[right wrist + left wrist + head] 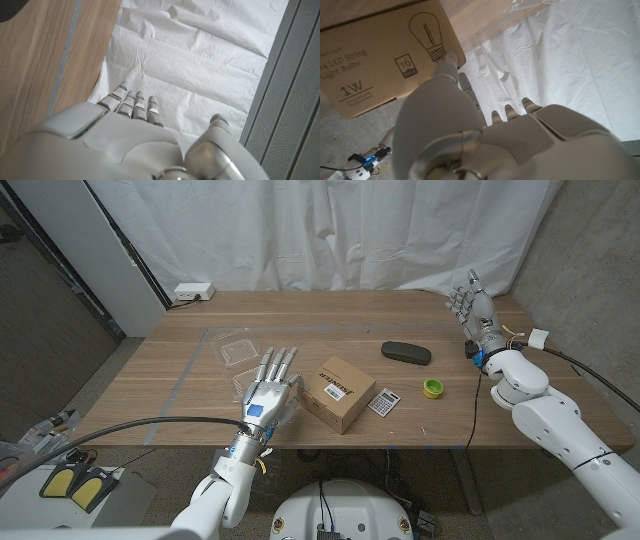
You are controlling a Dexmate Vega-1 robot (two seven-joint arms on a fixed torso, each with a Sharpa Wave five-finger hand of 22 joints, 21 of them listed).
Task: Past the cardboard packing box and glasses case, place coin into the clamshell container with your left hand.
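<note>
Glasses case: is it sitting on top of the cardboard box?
No. In the head view the glasses case lies on the table, apart from the cardboard box.

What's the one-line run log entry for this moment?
left robot hand: open, beside cardboard box | right robot hand: open, raised | clamshell container: open, beyond left hand | coin: not discernible

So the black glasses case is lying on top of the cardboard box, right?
Not quite. The head view shows the glasses case lying on the table, apart from the cardboard box and farther from the robot.
</note>
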